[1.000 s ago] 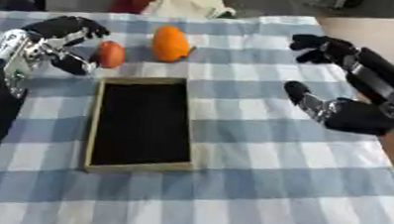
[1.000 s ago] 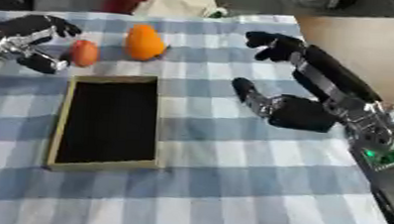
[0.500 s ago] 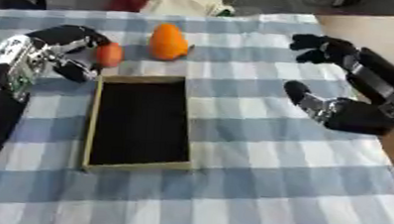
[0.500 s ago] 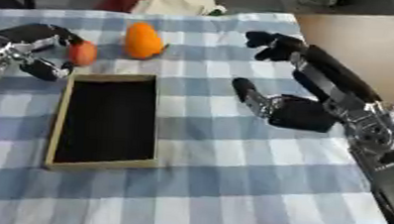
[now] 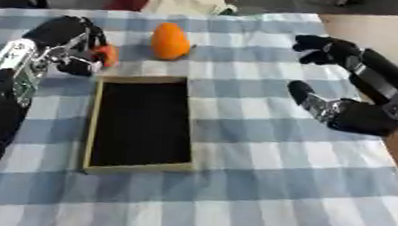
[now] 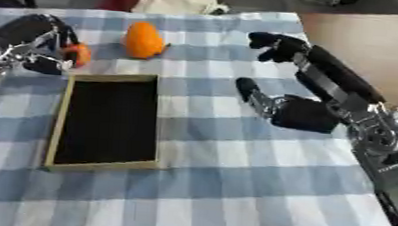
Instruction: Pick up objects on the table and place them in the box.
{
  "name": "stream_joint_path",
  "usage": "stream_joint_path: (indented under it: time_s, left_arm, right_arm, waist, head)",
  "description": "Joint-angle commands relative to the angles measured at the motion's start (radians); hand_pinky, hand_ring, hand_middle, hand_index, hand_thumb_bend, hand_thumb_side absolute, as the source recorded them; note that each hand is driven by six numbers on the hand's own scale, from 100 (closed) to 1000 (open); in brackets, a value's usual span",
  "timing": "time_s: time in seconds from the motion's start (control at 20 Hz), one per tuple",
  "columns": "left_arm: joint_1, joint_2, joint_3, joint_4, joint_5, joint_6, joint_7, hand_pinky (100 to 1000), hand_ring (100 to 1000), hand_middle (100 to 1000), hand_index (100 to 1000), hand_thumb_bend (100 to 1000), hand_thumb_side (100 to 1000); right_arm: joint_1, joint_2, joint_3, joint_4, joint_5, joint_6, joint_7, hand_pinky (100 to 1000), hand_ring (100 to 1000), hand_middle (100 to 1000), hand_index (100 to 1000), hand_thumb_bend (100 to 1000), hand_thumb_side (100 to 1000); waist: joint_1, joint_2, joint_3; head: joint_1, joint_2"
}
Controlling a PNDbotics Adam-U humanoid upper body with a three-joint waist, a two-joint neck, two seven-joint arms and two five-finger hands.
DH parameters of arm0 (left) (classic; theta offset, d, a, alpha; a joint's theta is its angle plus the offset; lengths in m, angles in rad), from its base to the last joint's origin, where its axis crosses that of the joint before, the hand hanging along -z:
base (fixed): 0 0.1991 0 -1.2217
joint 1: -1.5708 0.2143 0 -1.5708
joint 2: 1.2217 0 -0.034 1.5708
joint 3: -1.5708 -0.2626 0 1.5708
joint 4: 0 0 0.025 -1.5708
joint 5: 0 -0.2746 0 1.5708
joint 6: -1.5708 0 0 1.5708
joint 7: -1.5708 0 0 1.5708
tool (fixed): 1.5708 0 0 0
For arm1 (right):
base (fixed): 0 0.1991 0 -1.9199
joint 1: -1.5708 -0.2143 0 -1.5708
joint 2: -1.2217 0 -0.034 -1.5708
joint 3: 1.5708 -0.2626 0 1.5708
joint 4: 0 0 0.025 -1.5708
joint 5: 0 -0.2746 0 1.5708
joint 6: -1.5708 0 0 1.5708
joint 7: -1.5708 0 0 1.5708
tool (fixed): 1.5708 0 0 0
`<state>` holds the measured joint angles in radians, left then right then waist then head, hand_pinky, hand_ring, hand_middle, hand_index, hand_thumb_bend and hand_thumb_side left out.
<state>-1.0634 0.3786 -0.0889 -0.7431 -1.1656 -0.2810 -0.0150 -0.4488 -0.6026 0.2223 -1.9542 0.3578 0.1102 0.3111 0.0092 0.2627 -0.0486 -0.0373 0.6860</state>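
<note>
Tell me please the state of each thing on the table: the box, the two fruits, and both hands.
box: empty, lying flat on the checked cloth.
small red-orange fruit: held in the left hand, beside the box's far corner.
orange: free on the cloth, beyond the box.
left hand: fingers curled round the small fruit.
right hand: holding nothing, fingers relaxed.

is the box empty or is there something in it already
Empty. The box shows only its dark inside within the pale rim. The orange fruit sits on the cloth beyond it, and the small red-orange fruit is in the left hand.
</note>
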Motion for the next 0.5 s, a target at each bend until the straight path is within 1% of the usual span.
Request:
stream_joint_path:
  time_s: [0.05, 0.25, 0.45, 0.5]
  left_arm:
    - [-0.022, 0.029, -0.004, -0.04, 0.009, -0.007, 0.055, 608, 425, 275, 444, 100, 250]
    - [-0.028, 0.052, -0.025, -0.115, 0.078, -0.038, 0.02, 622, 435, 286, 461, 100, 277]
    - [-0.023, 0.086, -0.081, -0.231, 0.204, -0.099, -0.109, 634, 448, 302, 477, 100, 288]
    - [-0.019, 0.095, -0.096, -0.261, 0.241, -0.111, -0.144, 639, 454, 311, 484, 100, 278]
  right_arm:
    - [-0.015, -0.012, -0.007, -0.008, -0.009, -0.001, -0.003, 882, 844, 881, 1000, 227, 732]
    - [-0.014, -0.013, -0.007, -0.008, -0.008, -0.001, -0.003, 882, 844, 881, 1000, 228, 731]
    - [-0.014, -0.016, -0.007, -0.008, -0.007, -0.001, -0.002, 882, 844, 881, 1000, 228, 732]
    - [-0.014, -0.016, -0.007, -0.008, -0.007, -0.001, -0.002, 882, 844, 881, 1000, 228, 732]
  waist:
    - [-0.003, -0.019, 0.002]
    - [-0.003, -0.022, 0.005]
    - [-0.002, -0.024, 0.009]
    - [-0.001, -0.025, 0.01]
  head:
    - [0.004, 0.001]
    - [0.004, 0.0]
    - [0.001, -0.002]
    - [0.001, -0.002]
